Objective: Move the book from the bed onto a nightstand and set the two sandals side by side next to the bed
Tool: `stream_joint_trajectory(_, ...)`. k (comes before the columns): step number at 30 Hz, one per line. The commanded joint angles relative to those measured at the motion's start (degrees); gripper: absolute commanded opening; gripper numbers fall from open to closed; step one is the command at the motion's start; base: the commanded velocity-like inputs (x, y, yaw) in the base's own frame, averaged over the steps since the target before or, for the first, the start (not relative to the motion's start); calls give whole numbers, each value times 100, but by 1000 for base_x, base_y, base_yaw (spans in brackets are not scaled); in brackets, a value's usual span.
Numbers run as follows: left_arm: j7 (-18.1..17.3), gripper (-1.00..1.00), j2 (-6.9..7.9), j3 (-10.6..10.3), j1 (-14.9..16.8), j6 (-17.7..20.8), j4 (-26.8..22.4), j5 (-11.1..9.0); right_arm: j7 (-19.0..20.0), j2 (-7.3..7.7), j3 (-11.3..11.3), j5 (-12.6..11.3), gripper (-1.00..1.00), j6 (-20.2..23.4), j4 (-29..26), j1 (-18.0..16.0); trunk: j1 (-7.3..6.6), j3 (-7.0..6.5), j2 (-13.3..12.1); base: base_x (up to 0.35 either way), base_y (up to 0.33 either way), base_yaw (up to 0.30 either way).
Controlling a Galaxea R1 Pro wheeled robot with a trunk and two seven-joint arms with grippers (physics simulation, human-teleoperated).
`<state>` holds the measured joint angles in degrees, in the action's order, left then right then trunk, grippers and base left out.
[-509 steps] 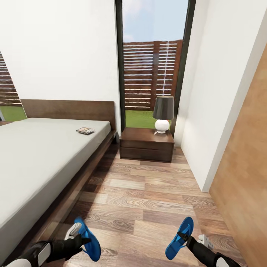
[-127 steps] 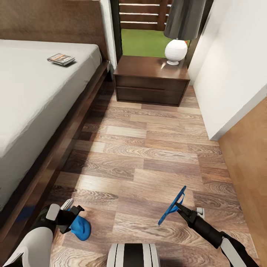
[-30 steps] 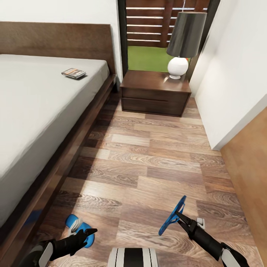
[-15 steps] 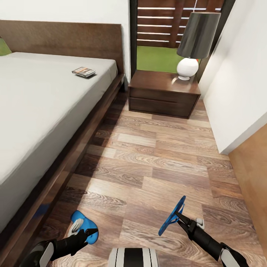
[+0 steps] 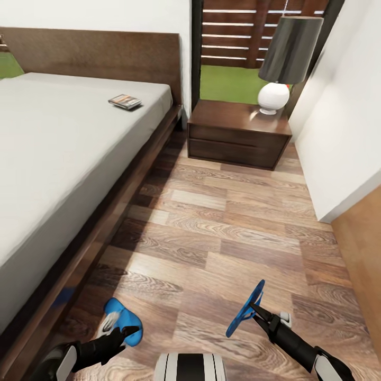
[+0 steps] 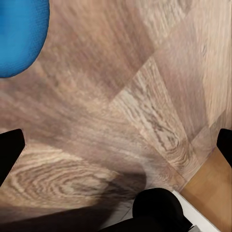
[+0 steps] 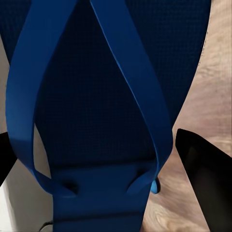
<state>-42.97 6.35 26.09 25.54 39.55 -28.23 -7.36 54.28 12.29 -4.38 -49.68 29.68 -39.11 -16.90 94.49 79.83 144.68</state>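
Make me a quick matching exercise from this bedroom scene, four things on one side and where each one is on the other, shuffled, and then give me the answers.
Things:
1. book
2. lamp
3. right sandal
4. left sandal

Places:
A. held up off the floor, tilted on edge, in the right gripper
B. on the nightstand
C. flat on the floor near the bed frame, by the left gripper
D. on the mattress of the bed, near the headboard

Pairs: 1-D, 2-B, 3-A, 4-C
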Motion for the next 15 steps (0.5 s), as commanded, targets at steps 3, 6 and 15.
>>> stream_joint_trajectory(3,-9,100,-6,19,4,35,2,-11,-3,1,-1,-48,-100,49,0,1,-1,11,1,-2,0,217)
stream_joint_trajectory(6,-9,100,-5,19,4,35,2,-11,-5,1,2,-50,-100,48,0,-1,-1,19,1,-41,0,228)
stream_joint_trajectory(15,-11,100,-2,19,4,35,2,-11,-5,1,7,-51,-100,47,0,6,-1,25,1,-86,0,208)
